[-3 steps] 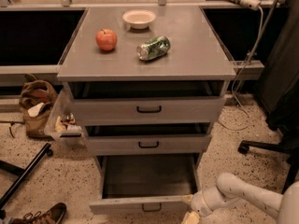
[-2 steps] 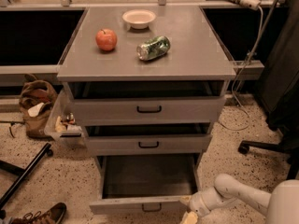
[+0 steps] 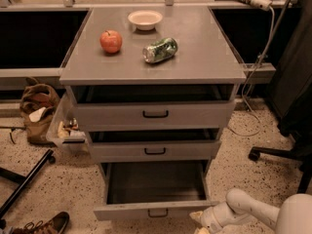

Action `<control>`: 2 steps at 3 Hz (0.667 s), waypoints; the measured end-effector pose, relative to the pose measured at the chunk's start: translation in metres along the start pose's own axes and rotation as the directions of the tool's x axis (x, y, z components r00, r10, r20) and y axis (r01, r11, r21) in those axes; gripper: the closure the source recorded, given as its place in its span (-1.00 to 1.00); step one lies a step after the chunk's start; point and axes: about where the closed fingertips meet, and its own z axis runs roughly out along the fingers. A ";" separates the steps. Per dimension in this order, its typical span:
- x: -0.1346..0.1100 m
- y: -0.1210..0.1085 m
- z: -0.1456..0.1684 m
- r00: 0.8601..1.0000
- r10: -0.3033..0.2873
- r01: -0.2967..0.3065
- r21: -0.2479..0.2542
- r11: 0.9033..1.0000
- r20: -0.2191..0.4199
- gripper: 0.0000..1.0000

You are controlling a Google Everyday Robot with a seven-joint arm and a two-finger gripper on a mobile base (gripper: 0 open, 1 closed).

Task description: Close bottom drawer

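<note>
Near edge of view: the gripper (image 3: 200, 219), at the end of the white arm (image 3: 246, 206), sits low at the right front corner of the bottom drawer (image 3: 126, 210); contact cannot be confirmed, but the claw is open. The drawer is pulled well out, its front panel running leftward from the claw and its black pull handle (image 3: 157, 213) just to the claw's left. Closing is judged to have just begun. A sound push would bear flat on the panel nearer the handle than the corner, driven straight back along the slides, since an off-centre load may skew the drawer. Above and behind the claw are the middle drawer (image 3: 195, 150) and top drawer (image 3: 195, 115); farthest, on the cabinet top (image 3: 204, 62), lie a can (image 3: 160, 50), an apple (image 3: 111, 41) and a bowl (image 3: 145, 19).
</note>
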 end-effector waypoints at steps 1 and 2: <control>-0.004 -0.007 0.008 1.000 -0.015 0.015 -0.009 1.000 0.000 -1.00; -0.016 -0.020 0.020 0.999 -0.041 0.041 -0.023 0.999 -0.008 -1.00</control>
